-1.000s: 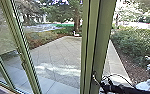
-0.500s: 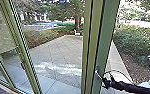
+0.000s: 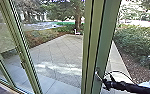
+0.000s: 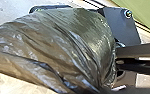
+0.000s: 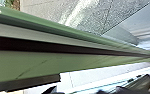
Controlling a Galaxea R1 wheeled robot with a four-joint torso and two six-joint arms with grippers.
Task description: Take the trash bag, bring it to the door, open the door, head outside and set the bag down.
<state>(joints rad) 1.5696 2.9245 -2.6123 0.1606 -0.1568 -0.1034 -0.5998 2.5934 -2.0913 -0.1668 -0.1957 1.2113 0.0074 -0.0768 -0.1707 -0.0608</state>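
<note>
Your right gripper (image 3: pixel 103 80) is at the green upright (image 3: pixel 106 45), up against its edge as the head view shows it; you cannot tell whether it is clenched or released, nor whether it touches the metal. In your left wrist view, the trash bag (image 4: pixel 66 42), dark, shiny and deeply creased, lies close to the camera. You cannot tell whether your left gripper is grasping it or what bears its weight.

Past the upright you see the paving (image 3: pixel 58 53), crossed by a bright streak of sunlight. A small white object (image 3: pixel 77 32) sits near its far edge, close to the foot of a tree (image 3: pixel 78 18). Shrubs (image 3: pixel 136 41) grow beyond the paving's right edge. To the left, a slanting green frame (image 3: pixel 21 50) bears a thin dark strip (image 3: pixel 22 65), with glass beside it.
</note>
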